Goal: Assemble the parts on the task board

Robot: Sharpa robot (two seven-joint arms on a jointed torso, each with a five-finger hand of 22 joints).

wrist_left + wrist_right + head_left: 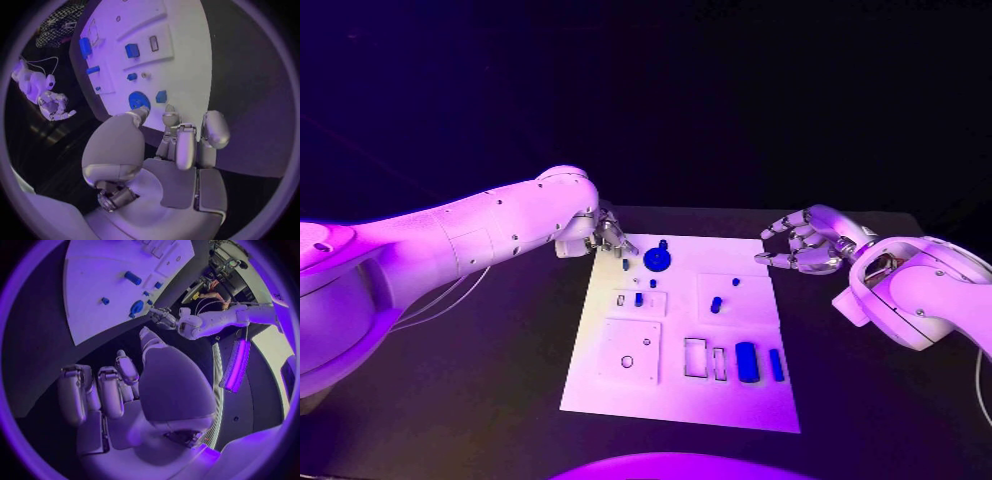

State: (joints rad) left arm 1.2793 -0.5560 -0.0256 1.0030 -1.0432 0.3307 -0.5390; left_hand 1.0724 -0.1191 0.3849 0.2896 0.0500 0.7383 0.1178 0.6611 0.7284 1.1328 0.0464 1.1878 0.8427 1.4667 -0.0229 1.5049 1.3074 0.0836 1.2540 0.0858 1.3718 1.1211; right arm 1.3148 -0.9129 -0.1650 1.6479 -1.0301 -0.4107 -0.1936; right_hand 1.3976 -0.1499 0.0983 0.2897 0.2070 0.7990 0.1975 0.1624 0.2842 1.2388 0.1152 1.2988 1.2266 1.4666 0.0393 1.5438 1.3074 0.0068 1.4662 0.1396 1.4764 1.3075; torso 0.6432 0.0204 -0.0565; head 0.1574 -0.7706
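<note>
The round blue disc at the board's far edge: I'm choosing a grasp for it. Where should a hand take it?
Probably by its rim, from above: the round blue disc lies flat on the task board, so only its edge offers purchase. The left hand is nearest.

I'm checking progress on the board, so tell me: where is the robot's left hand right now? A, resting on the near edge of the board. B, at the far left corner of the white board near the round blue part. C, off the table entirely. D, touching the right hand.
B: the left hand sits at the far left corner of the white board, close to the round blue part, holding nothing.
</note>
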